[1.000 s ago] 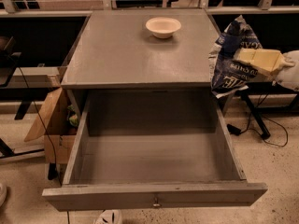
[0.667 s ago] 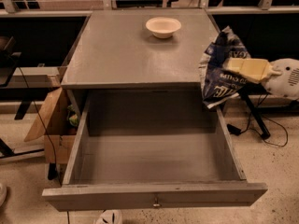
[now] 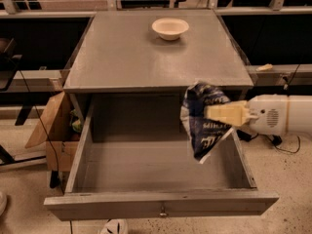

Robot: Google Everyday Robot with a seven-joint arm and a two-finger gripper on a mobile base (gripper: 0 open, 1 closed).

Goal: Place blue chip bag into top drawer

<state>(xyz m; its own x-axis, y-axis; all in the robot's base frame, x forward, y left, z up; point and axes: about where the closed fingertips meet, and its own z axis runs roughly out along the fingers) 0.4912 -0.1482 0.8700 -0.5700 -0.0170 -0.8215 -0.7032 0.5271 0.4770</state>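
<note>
The grey cabinet [image 3: 156, 57] has its top drawer [image 3: 146, 165] pulled wide open, so the target's easy. The blue chip bag [image 3: 202, 130] hangs over the drawer's right side, close to the right wall and apparently not touching anything below. The gripper [image 3: 214, 113] reaches in from the right, fingers pinched on the bag's upper part. The risk: let go here and the floppy bag could catch that wall and flop outside. The cream bowl [image 3: 170, 28] up top is well apart from all this.

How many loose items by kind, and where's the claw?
Chip bags: 1, blue chip bag, gripped by the claw above the open top drawer's right side.
Bowls: 1, cream bowl on the cabinet top.
Cardboard boxes: 1.
Total: 3.
</note>
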